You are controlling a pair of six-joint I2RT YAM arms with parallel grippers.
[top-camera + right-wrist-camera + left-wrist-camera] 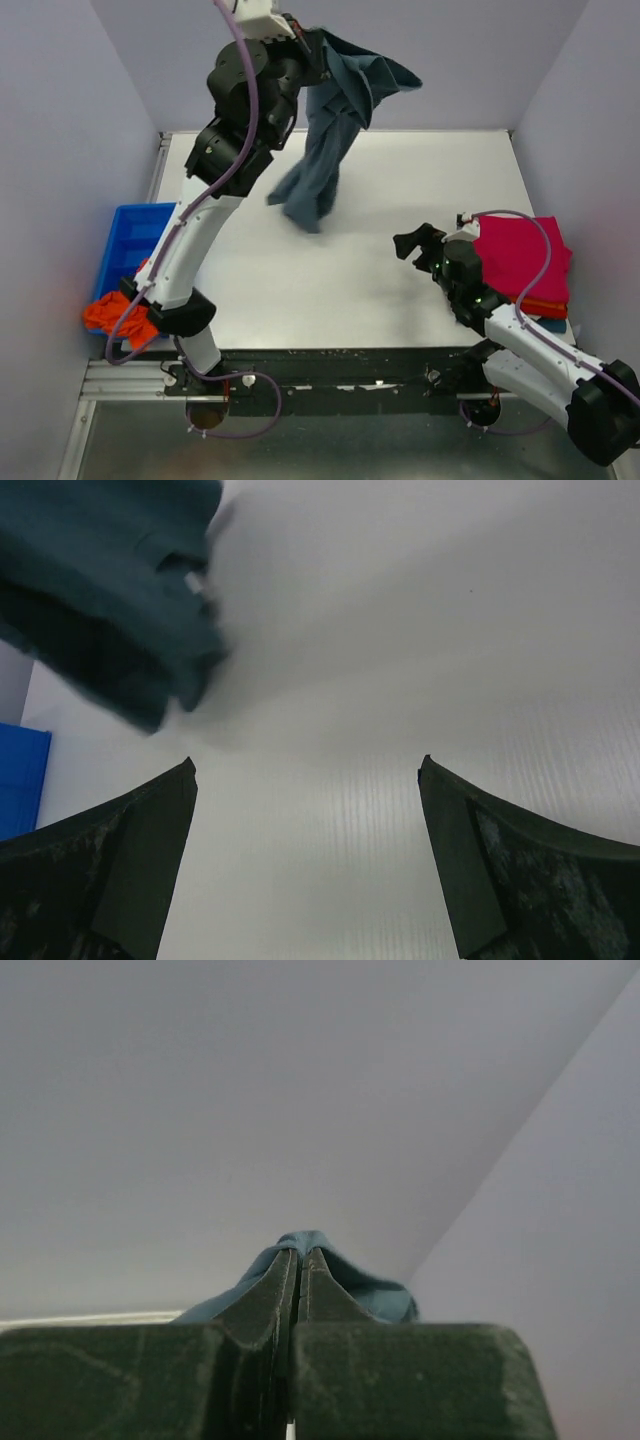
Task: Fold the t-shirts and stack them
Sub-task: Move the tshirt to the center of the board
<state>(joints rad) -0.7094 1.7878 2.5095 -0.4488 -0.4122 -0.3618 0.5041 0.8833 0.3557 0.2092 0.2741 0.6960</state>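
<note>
Raised high and close to the overhead camera, the left gripper (305, 40) has its two dark fingers pressed fully together, and a fold of the slate grey-blue cloth t-shirt (325, 150) is pinched between them. This shirt hangs down from the gripper in a long crumpled shape. Its lower end is over the far left part of the table; whether it touches the surface I cannot tell.

The flat white table (400, 180) has a fine ribbed texture, which the right wrist view shows. Plain pale lilac-grey walls (120, 60) close it in on three sides. A black metal rail (330, 365) runs along the near edge, and the two arms are bolted there.

I count at least five shirts. One is the hanging grey-blue shirt. At least three are folded and stacked at the right edge of the table: a magenta-pink cloth t-shirt (520, 255) lies on top of a red cloth t-shirt (545, 305), of which only a thin edge shows, with a blue one under the red. Another, a bright orange cloth t-shirt (105, 312), is bunched at the near end of the one rigid blue plastic bin (130, 235), left of the table.

The right gripper (418, 240) is low above the table, just beside the stack. Its jaws stand wide apart and hold nothing.
</note>
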